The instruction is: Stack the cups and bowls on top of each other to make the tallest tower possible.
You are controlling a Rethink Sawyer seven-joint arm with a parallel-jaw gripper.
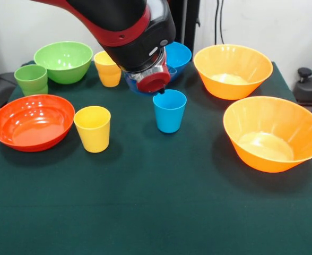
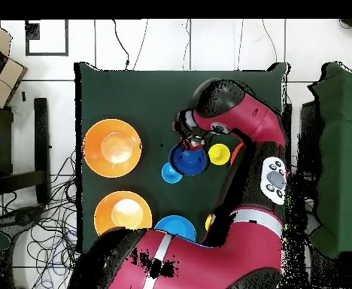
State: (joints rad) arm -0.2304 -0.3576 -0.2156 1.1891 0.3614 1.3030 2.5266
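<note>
My gripper point(image 1: 158, 91) point(image 2: 192, 143) hangs over the table's middle, shut on the rim of the small dark blue bowl point(image 1: 133, 85) point(image 2: 188, 159), held above the cloth. The wrist hides most of the bowl. The light blue cup point(image 1: 169, 110) point(image 2: 170, 174) stands upright just beside and below it. A yellow cup point(image 1: 93, 127) point(image 2: 219, 154) stands next to the red-orange bowl point(image 1: 33, 121). The second yellow cup point(image 1: 109, 68), green cup point(image 1: 31, 78), green bowl point(image 1: 64, 61) and light blue bowl point(image 1: 180, 54) point(image 2: 175, 226) stand at the robot's side. No tower is in view.
Two large orange bowls point(image 1: 233, 70) point(image 1: 273, 133) stand on the right of the front view; in the overhead view they point(image 2: 112, 147) point(image 2: 122, 213) are at the left. The dark green cloth point(image 1: 156, 212) covers the table. The arm hides the green pieces from above.
</note>
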